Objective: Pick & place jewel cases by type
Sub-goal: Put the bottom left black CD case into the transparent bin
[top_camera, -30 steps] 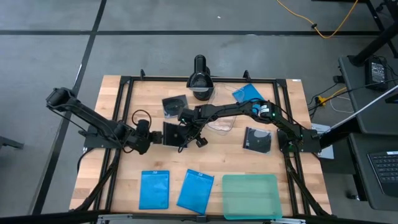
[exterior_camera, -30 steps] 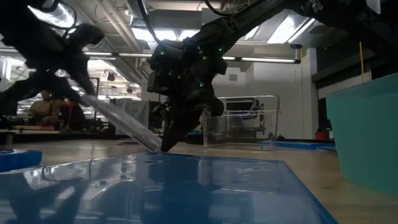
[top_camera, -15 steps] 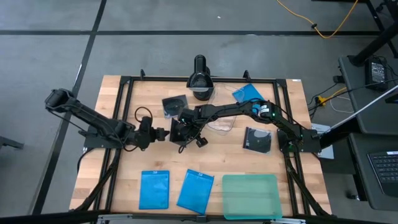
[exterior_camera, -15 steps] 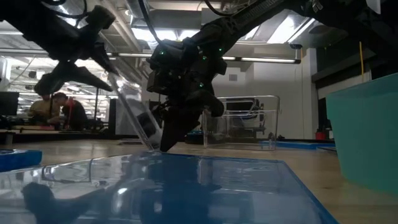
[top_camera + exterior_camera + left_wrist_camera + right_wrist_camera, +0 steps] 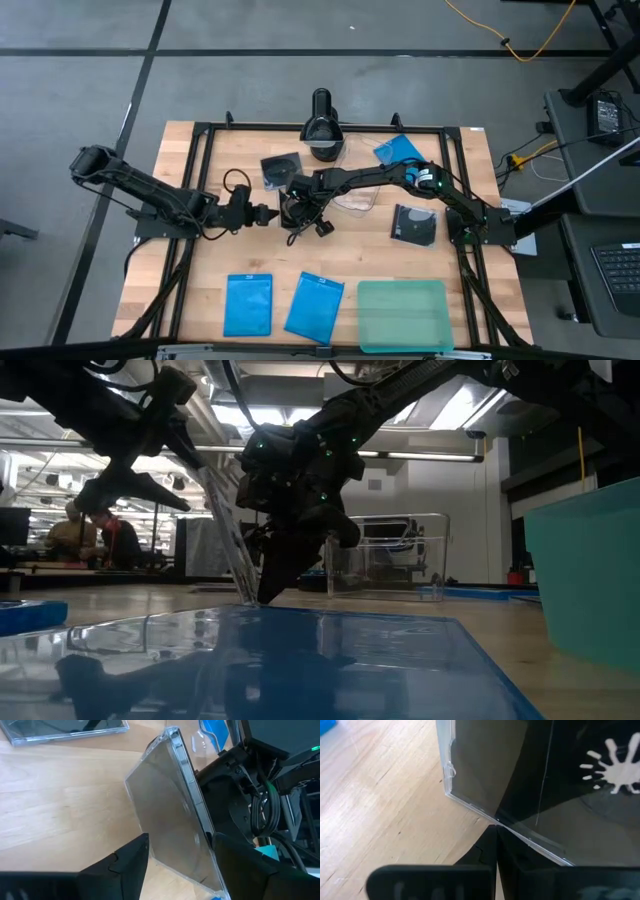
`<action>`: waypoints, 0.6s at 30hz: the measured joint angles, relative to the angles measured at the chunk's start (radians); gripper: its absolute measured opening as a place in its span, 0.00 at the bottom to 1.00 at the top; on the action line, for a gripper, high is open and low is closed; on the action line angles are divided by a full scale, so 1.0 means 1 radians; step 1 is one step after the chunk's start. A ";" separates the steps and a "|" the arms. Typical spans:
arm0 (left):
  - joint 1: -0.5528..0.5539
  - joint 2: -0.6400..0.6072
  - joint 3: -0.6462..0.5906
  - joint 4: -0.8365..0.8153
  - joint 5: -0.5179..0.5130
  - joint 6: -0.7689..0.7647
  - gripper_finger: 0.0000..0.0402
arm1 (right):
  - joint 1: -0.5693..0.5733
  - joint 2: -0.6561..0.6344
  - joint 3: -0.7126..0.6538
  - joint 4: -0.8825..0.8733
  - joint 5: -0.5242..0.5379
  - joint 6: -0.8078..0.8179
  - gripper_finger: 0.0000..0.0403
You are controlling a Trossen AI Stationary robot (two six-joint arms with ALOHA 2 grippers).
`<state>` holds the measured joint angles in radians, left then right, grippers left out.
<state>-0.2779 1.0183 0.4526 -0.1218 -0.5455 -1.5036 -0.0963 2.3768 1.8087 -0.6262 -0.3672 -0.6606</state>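
- Progress, judged from the layout: sorting looks barely begun. Cases of both kinds lie scattered over the wooden slatted table [image 5: 180, 300], none gathered by type.
- Black-and-clear squarish disc case [image 5: 172, 815], thin plastic, stands tipped up on one edge near table centre, steeply tilted. In the low view it shows as a clear slanting sheet [image 5: 228, 540] with its lower edge at the table.
- Left gripper [image 5: 262, 214] sits just beside that case on its left-arm side. In the left wrist view its two dark fingers [image 5: 131, 865] stand apart, the case's upper edge lying between them. Contact not certain; I cannot tell whether they press it.
- Right gripper [image 5: 296, 212] meets the case from the other side. Right wrist view shows the clear corner of the case [image 5: 470, 780] right against the dark finger; these fingers are closed.
- Second disc case [image 5: 281, 167] flat on the table, beyond the grippers toward the far edge; third disc case [image 5: 414, 224] flat, well over to the right.
- Bright blue taller rectangular cases: two [image 5: 248, 304] [image 5: 314, 305] side by side at the near edge, one [image 5: 399, 151] at the far right.
- Translucent teal tray [image 5: 402, 316] sits near the right front corner, just beside the blue pair. Clear plastic tub [image 5: 356, 198] lies under the right arm.
- Remaining, as I read it: the tipped case wants a firm hold and placing; the other five are all untouched.
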 joint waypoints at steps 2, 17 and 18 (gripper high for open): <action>0.000 0.000 0.000 0.000 -0.001 0.000 0.53 | 0.000 0.000 0.000 -0.001 0.000 -0.004 0.01; 0.000 0.002 -0.003 0.058 -0.020 0.017 0.53 | -0.021 0.000 0.000 -0.004 -0.009 -0.024 0.01; 0.000 0.002 -0.003 0.064 -0.021 0.017 0.53 | -0.021 0.000 0.000 -0.005 -0.009 -0.024 0.01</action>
<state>-0.2775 1.0199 0.4500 -0.0573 -0.5670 -1.4864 -0.1177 2.3768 1.8088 -0.6308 -0.3760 -0.6846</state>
